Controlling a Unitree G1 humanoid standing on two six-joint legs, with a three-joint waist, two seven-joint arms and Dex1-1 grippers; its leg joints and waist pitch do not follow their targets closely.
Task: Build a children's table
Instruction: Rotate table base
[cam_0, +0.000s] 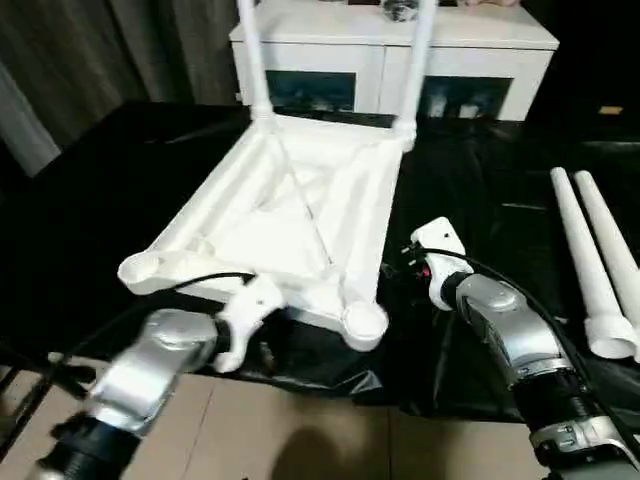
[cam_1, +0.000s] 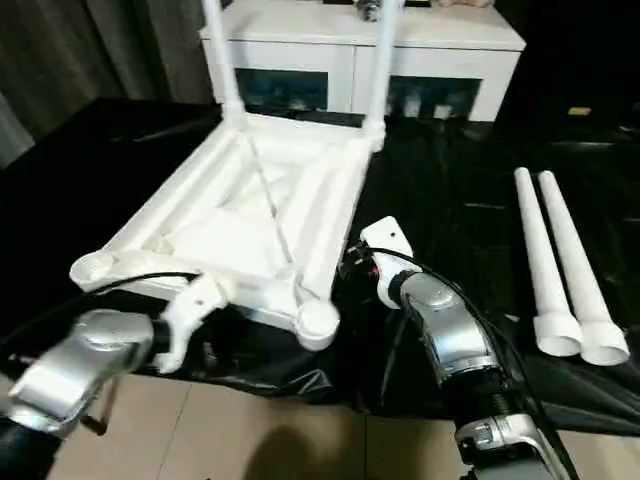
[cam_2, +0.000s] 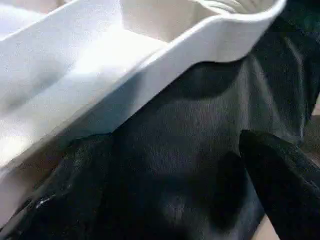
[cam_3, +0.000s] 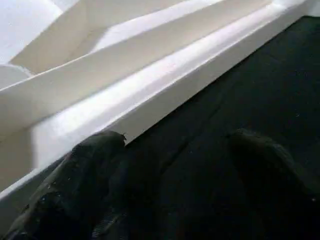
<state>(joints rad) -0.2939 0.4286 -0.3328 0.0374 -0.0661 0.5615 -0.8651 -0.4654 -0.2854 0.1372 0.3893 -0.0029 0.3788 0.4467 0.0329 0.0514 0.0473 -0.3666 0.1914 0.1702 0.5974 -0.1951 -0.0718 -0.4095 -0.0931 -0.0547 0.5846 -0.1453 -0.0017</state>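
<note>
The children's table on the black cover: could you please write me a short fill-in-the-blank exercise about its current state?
1. The table top lies with its ribbed underside facing ____.
2. ____ legs already stand in its far corner sockets.
3. The loose legs lie on the robot's ____ side.
4. The near corner sockets hold ____ legs.

Missing words: up; two; right; no

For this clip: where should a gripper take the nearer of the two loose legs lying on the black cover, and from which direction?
Judging by its pose, grip the loose leg mid-shaft, coming down from above with the right gripper, fingers straddling it crosswise. It lies flat on the black-covered table, flared end toward the robot, close beside the second leg. The round shaft there is slimmer than the flared end, though the gap between the legs looks tight.
</note>
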